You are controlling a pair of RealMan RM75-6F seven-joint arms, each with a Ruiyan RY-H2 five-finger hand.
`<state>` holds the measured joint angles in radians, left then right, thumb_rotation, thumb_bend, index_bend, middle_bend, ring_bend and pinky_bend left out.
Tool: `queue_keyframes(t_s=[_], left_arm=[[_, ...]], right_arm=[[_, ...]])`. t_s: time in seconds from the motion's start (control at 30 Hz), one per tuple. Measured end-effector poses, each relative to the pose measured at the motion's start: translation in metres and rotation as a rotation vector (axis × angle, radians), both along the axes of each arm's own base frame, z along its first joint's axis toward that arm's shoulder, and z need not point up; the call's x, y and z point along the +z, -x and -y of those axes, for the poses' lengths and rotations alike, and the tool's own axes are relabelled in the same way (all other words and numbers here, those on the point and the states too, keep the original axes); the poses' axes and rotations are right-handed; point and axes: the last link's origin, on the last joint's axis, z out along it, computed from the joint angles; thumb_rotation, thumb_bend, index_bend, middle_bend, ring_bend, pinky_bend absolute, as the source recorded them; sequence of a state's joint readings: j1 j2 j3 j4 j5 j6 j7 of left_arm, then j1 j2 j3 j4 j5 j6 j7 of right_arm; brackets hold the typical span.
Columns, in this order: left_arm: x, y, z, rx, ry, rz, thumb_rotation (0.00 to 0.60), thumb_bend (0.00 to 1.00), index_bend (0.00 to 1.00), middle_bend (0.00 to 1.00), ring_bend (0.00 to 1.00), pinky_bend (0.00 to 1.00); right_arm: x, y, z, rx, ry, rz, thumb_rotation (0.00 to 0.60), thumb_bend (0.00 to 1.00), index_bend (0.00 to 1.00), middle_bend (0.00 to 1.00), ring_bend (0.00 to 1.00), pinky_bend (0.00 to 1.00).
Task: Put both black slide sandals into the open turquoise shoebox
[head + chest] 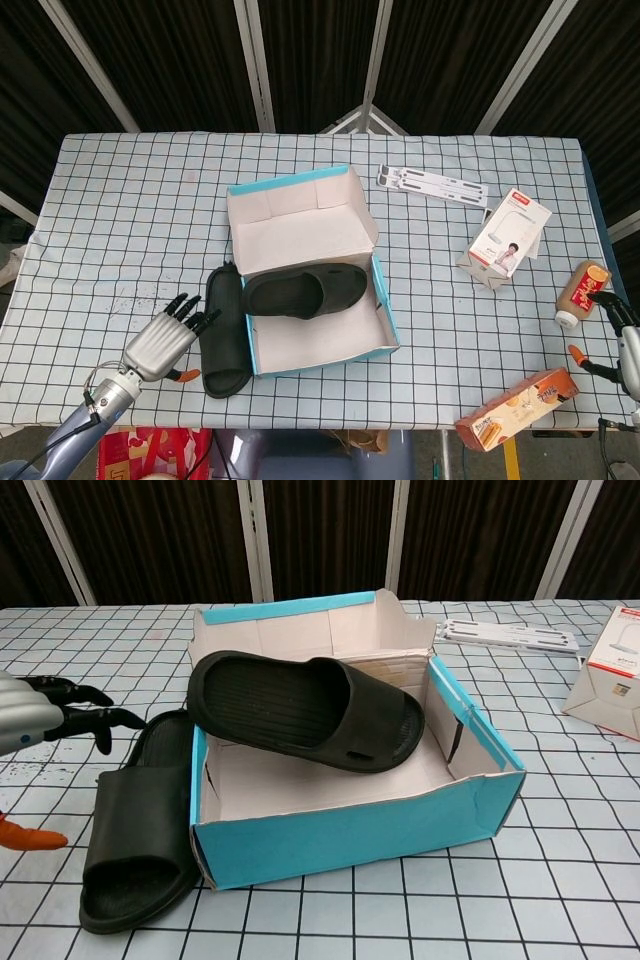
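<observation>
Head view is showing no writing that can be read: the white carton (510,237) at right is carrying a small picture of a person, its print too small to tell, and the orange box (517,409) near the front edge is equally illegible. A bottle (581,292) is lying by the right edge, just beside the right hand (618,318), which is showing only partly; whether its fingers are apart or together, one cannot tell. A white folded stand (432,185) is lying behind the shoebox (385,300) on the checked table (120,220).

One sandal (303,290) is sitting in the box, its heel end propped on the left wall, long axis running left to right, toe toward the right. The second sandal (222,330) is lying on the cloth just beside the box's left wall, long axis running front to back, strap end nearest the front edge. The left hand (163,338) is hovering just left of it, fingers spread and holding nothing, with nothing standing between hand and sandal.
</observation>
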<state>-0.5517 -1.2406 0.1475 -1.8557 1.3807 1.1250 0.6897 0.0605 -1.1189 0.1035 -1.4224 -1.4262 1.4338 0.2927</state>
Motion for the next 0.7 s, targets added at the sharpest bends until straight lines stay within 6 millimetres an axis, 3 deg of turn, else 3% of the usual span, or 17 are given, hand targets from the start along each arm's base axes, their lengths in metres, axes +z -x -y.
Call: queue_keyframes(t_s=[0.4, 0.7], left_arm=[[-0.033, -0.001, -0.004, -0.061, 0.009, -0.032, 0.365, 0.25, 0.08, 0.26, 0.07, 0.10], [-0.044, -0.003, -0.001, -0.093, 0.023, -0.030, 0.365, 0.22, 0.08, 0.26, 0.07, 0.10]], right_arm=[[0.002, 0.000, -0.002, 0.003, 0.004, 0.006, 0.600, 0.23, 0.24, 0.21, 0.25, 0.21], [0.004, 0.001, -0.002, 0.002, 0.005, 0.008, 0.600, 0.23, 0.24, 0.21, 0.25, 0.21]])
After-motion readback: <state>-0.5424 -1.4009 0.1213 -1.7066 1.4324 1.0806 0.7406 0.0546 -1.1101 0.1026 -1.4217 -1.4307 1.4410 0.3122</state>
